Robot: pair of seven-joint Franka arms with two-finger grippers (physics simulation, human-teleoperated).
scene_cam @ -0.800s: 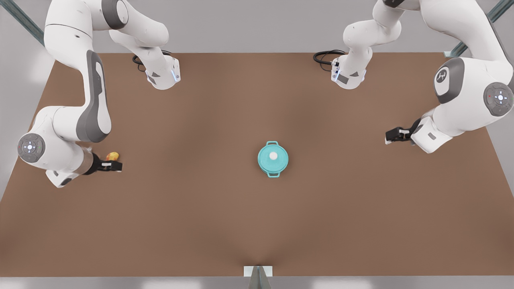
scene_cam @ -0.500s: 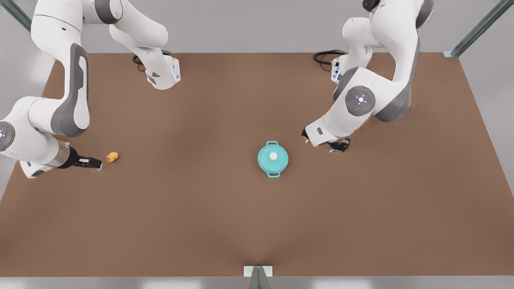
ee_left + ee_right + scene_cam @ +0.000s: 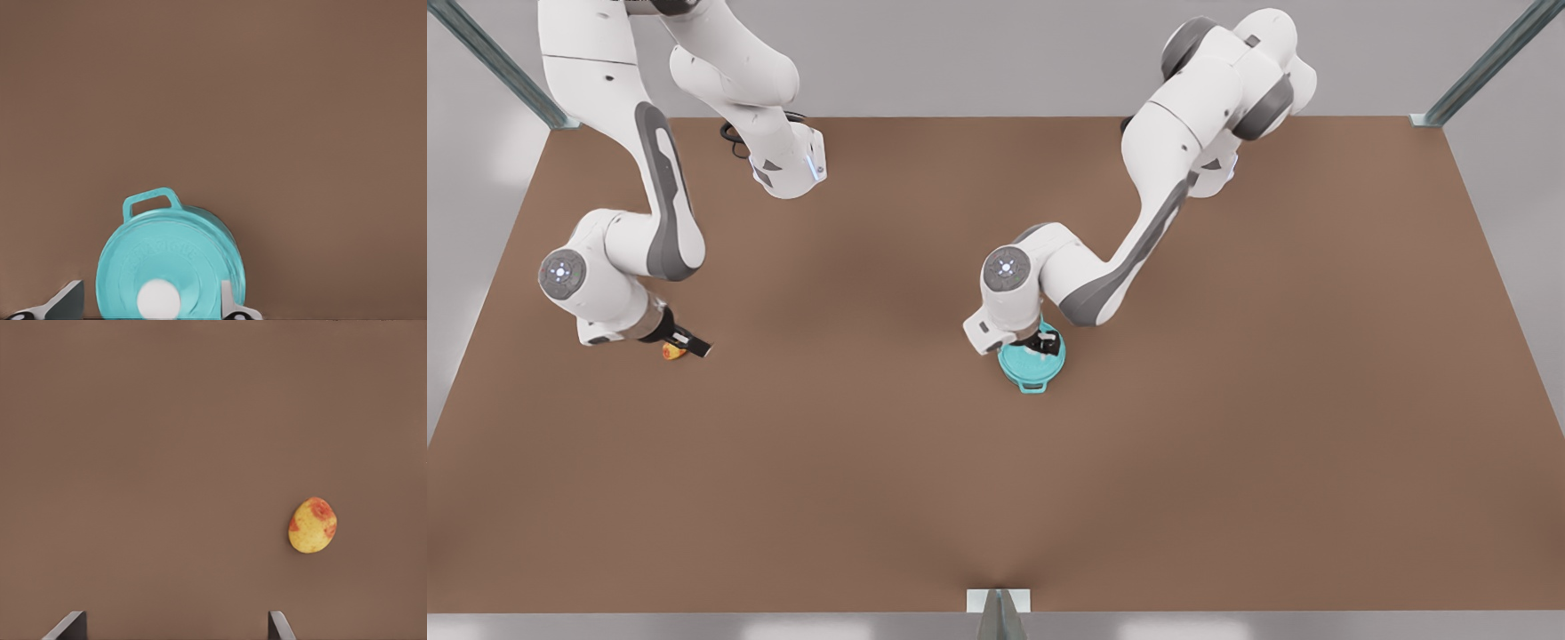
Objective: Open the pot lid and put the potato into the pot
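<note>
the pot (image 3: pixel 1032 369) sits near the middle of the table (image 3: pixel 1227 444), and the lid (image 3: pixel 167 263) is on it. the left gripper (image 3: pixel 1042 340) hangs right over the lid, fingers wide open and holding nothing, one on each side of the white knob (image 3: pixel 159 300). the lid looks hard and smooth, so the knob is the best place to pinch. the potato (image 3: pixel 313 525) lies far off at 9 o'clock from the pot. the right gripper (image 3: pixel 685 345) hovers just over it, open and empty. the potato looks small, light and round, so it may roll.
</note>
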